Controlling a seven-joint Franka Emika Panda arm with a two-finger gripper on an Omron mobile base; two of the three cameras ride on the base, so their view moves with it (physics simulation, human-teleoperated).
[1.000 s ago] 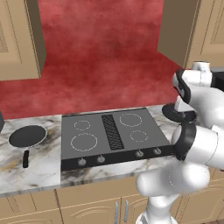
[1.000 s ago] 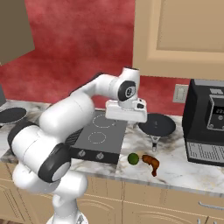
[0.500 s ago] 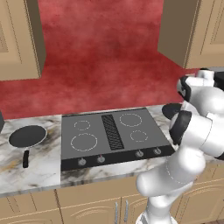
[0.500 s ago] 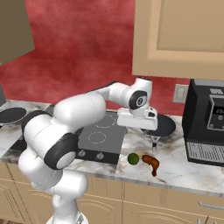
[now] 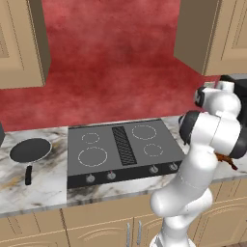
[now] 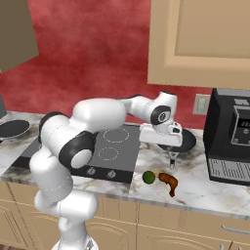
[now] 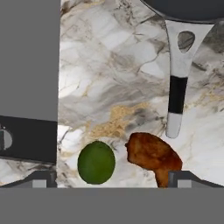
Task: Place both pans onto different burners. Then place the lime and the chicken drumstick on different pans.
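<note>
A: Left base view first. How does the arm stand?
B: It rises at the right and bends over the counter's [image 5: 34, 193] right end, its bulk hiding part of what lies there. One pan [image 5: 30, 149] sits on the marble far left, handle toward the front edge, well apart from the cooktop [image 5: 123, 149], whose burners are bare.

A: Right base view?
B: The arm reaches across the cooktop, hand turned down, the gripper [image 6: 172, 155] low over the lime and drumstick, short of the second pan's [image 6: 188, 141] handle. That pan lies right of the cooktop, near the coffee machine [image 6: 229, 134]. The lime [image 6: 148, 177] and the drumstick [image 6: 167, 180] lie just beside each other close to the counter's front edge; whether they touch, I can't quite tell.

A: Hand view?
B: Jaws spread wide, holding nothing. Lime and drumstick lie between the tips, the pan handle [image 7: 178, 85] beyond, open marble around them.
</note>
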